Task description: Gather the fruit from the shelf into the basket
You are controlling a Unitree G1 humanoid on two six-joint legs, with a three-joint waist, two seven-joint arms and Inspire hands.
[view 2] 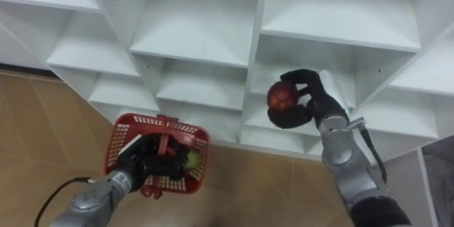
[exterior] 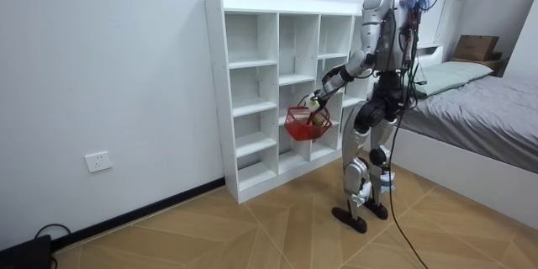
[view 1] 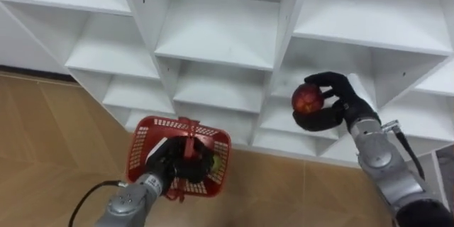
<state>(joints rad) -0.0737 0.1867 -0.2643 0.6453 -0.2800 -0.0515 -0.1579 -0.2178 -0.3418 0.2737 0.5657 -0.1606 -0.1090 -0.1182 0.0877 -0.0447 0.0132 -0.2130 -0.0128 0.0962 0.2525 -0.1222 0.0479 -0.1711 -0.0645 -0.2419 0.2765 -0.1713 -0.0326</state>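
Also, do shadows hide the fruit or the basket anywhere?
Left eye view: no, the red fruit in the right hand is evenly lit; the basket is dim inside around the left hand. Room view: soft shade in the shelf compartments.

No text, number or sign can be read, white closet (exterior: pixel 277 84) bare of labels, red basket (view 1: pixel 144 142) unmarked, wall socket (exterior: pixel 98 162) low on the left blank, cardboard box (exterior: pixel 475 47) at the far right too small to read
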